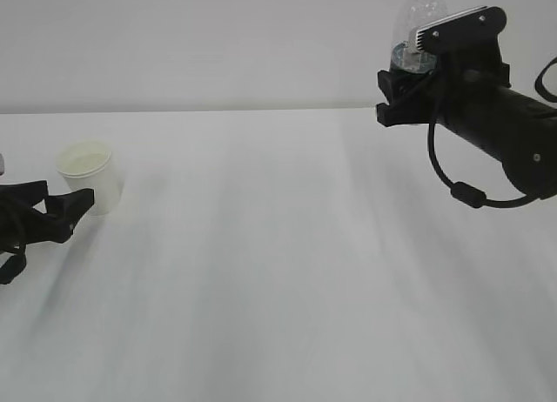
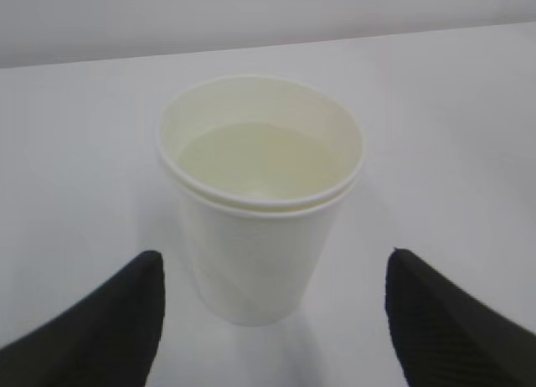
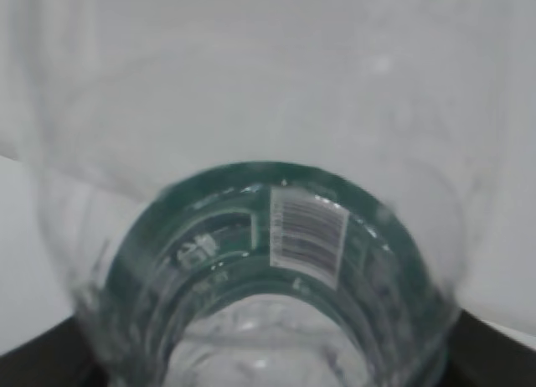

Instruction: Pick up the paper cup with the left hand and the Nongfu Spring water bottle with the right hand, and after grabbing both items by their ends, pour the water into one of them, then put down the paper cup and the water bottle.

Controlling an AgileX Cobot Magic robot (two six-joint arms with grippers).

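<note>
Left gripper [image 1: 65, 212] low at the table's [image 1: 278, 271] left edge, fingers [image 2: 100, 328] spread either side of the standing cup [image 1: 90, 176] with water [image 2: 251, 161], not touching; right gripper [image 1: 405, 84] raised, apparently clamping the bottle [image 1: 422, 23] upright.

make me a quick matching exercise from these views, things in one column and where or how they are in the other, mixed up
Things:
1. paper cup
2. water bottle
3. left claw
4. water

States:
A. held up above the table in the right claw
B. open, fingers on either side of the cup without touching it
C. standing on the table at the left
D. pale yellowish, lying inside the cup

Pairs: 1-C, 2-A, 3-B, 4-D
</note>
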